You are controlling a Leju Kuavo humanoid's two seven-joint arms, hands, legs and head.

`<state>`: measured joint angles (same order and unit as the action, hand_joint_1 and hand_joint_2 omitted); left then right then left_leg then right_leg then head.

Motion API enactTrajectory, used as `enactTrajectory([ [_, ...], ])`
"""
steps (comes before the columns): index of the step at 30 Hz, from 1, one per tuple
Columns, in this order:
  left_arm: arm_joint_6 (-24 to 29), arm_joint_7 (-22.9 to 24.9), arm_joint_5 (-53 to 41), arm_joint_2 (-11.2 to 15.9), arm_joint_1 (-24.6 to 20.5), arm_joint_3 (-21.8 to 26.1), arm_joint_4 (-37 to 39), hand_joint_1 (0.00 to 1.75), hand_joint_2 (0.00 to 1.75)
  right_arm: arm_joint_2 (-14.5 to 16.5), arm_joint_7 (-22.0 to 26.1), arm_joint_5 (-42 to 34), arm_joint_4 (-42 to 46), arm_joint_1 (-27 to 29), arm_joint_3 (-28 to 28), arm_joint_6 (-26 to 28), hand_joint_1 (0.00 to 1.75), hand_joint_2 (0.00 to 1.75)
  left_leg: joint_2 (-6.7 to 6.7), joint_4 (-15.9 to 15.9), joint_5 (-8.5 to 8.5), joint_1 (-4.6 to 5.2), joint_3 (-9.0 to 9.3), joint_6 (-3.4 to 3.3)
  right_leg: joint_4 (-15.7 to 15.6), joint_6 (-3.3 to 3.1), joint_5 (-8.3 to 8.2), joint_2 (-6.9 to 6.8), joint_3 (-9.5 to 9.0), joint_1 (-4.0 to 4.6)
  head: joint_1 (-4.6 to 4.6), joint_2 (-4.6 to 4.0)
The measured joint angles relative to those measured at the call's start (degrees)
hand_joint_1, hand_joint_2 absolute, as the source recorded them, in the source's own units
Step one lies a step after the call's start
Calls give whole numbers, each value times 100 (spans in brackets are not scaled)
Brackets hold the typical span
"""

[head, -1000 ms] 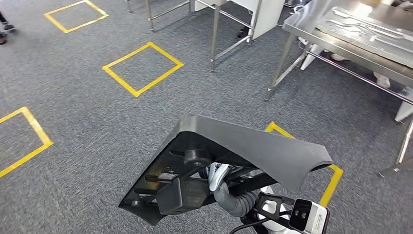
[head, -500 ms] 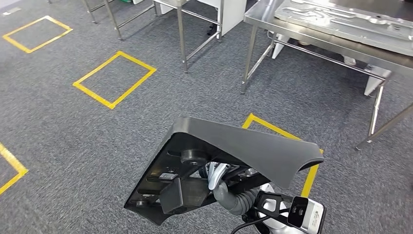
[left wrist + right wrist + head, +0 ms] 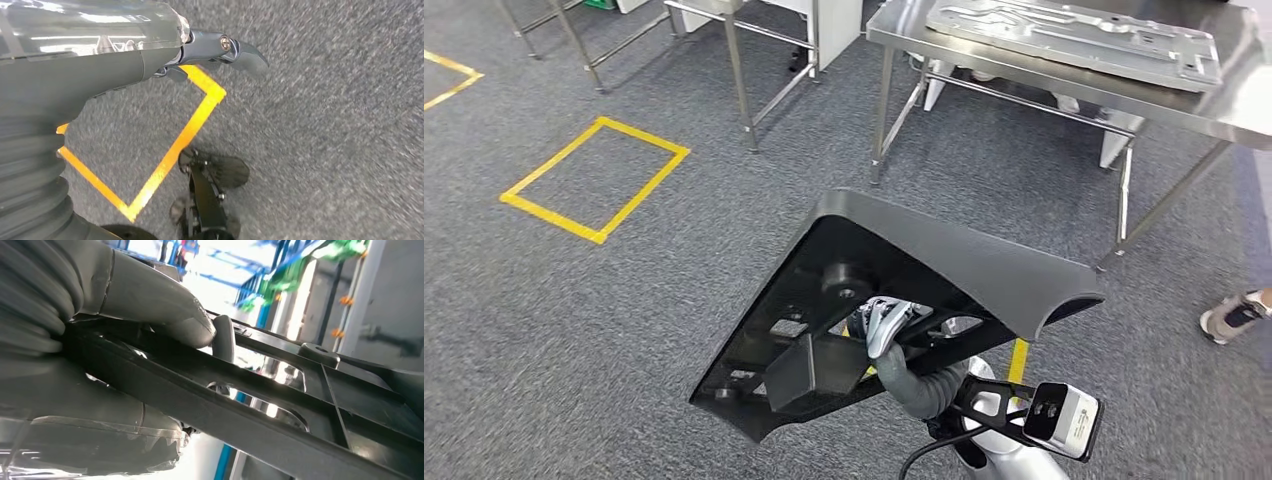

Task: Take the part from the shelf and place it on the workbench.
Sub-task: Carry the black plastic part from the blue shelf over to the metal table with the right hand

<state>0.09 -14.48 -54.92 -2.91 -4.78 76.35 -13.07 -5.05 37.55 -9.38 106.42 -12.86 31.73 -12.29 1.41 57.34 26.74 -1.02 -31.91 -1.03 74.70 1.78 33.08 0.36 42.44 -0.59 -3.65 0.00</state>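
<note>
In the head view, my right hand [image 3: 889,325] grips a large black moulded part [image 3: 954,265] from beneath by one of its ribs and holds it tilted in front of me above the carpet. In the right wrist view the thick grey thumb [image 3: 175,315] presses on a black bar of the part [image 3: 260,420]. The steel workbench [image 3: 1124,100] stands ahead at the upper right, with a flat silver metal plate [image 3: 1074,35] lying on it. My left hand [image 3: 215,47] hangs over the floor, holding nothing, its fingers stretched out.
Grey carpet carries a yellow taped square [image 3: 594,180] at the left and yellow tape [image 3: 190,127] below my left hand. Metal table legs [image 3: 739,75] stand at the upper left. A person's shoe [image 3: 1234,315] shows at the right edge, near the workbench leg [image 3: 1159,210].
The whole view has shifted: the workbench has come more to the middle, and the yellow squares have slid left. The part stays held in my right hand.
</note>
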Motion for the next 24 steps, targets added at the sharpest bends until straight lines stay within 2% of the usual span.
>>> enactTrajectory([
  [1, 17, 2, 4, -1, -4, 0, 0, 0, 175, -27, 0, -22, 2, 0, 13, 40, 175, 175, 61, 1, 13, 1, 13, 6, -74, 2, -105, -12, -33, -6, 0, 0],
  [2, 31, 4, 7, -2, -10, 0, 0, 0, 175, -48, 0, -34, 5, 1, 25, 69, 175, 175, 119, 1, 29, 2, 34, 17, -366, -7, -293, -45, -182, -7, 0, 0],
  [3, 42, 6, 10, -3, -19, 0, 0, 0, 175, -64, 0, -40, 16, 2, 40, 86, 175, 175, 171, 2, 49, 4, 64, 32, -804, -29, -501, -128, -409, -1, 0, 0],
  [5, 60, 8, 15, -6, -34, 0, 0, 0, 175, -92, 0, -50, 45, 4, 70, 100, 175, 175, 260, 4, 91, 27, 110, 83, -1480, -110, -722, -336, -763, 55, 0, 0],
  [6, 69, 8, 17, -7, -39, 0, 0, 0, 175, -106, 0, -56, 60, 7, 82, 100, 175, 175, 305, 5, 108, 36, 126, 114, -1625, -148, -740, -389, -830, 83, 0, 0],
  [7, 77, 8, 18, -7, -41, 0, 0, 0, 175, -122, 0, -62, 69, 13, 90, 100, 175, 175, 353, 1, 120, 45, 140, 146, -1639, -182, -721, -374, -828, 107, 0, 0],
  [9, 77, 3, 12, -6, -51, -1, 0, 0, 175, -155, 0, -69, 90, 38, 98, 99, 175, 175, 417, 5, 162, 40, 180, 208, -1672, -238, -735, -245, -833, 87, 0, 0],
  [11, 59, -10, 0, -9, -57, -3, 0, 0, 175, -187, 1, -78, 113, 53, 102, 99, 175, 175, 247, 270, 356, 25, 93, 254, -1723, -310, -755, -138, -873, 45, 0, 0],
  [13, 39, -20, -10, -13, -44, -4, 0, 0, 175, -211, 1, -86, 125, 62, 107, 99, 175, 175, -7, 1008, 722, 9, -257, 288, -1736, -354, -758, -20, -888, 34, -1, 0],
  [14, 33, -21, -12, -14, -33, -4, 0, 0, 175, -223, 1, -87, 125, 73, 110, 99, 175, 175, -65, 1402, 863, 6, -461, 301, -1732, -361, -756, 50, -888, 39, -1, 0],
  [15, 32, -21, -11, -13, -22, -4, 0, 0, 175, -237, 1, -87, 125, 84, 111, 99, 175, 175, -87, 1648, 903, 6, -605, 308, -1726, -362, -754, 126, -890, 43, -1, 0],
  [16, 31, -21, -11, -13, -14, -4, 0, 0, 175, -250, 1, -87, 125, 93, 111, 100, 175, 175, -95, 1671, 820, 5, -649, 307, -1717, -359, -750, 203, -894, 45, 0, 0],
  [17, 29, -24, -12, -13, -13, -4, 0, 0, 175, -262, 1, -89, 125, 96, 112, 103, 175, 175, -107, 1450, 627, 3, -578, 300, -1705, -352, -744, 279, -903, 44, 0, 0],
  [18, 23, -26, -21, -13, -16, -4, 0, 0, 175, -273, 0, -94, 125, 96, 112, 108, 175, 175, -156, 1054, 373, -2, -421, 289, -1690, -339, -733, 350, -913, 41, 0, 0],
  [20, 4, -29, -41, -10, -24, -5, 0, 0, 175, -292, 0, -114, 127, 90, 112, 122, 175, 175, -388, 324, 77, -16, -110, 254, -1657, -301, -711, 465, -910, 42, 0, 0],
  [21, -4, -29, -50, -9, -27, -6, 0, 0, 175, -300, 0, -122, 128, 86, 112, 127, 175, 175, -495, 134, 38, -22, -29, 241, -1645, -286, -704, 499, -901, 43, 0, 0],
  [22, -9, -29, -51, -8, -29, -7, 0, 0, 175, -304, 0, -127, 128, 83, 112, 131, 175, 175, -567, 78, 66, -25, -7, 232, -1637, -275, -702, 519, -889, 45, 0, 0],
  [24, -9, -30, -51, -9, -29, -7, 0, 0, 175, -307, 0, -128, 129, 79, 112, 133, 175, 175, -571, 56, 62, -26, -3, 229, -1626, -270, -700, 531, -881, 44, 0, 0],
])
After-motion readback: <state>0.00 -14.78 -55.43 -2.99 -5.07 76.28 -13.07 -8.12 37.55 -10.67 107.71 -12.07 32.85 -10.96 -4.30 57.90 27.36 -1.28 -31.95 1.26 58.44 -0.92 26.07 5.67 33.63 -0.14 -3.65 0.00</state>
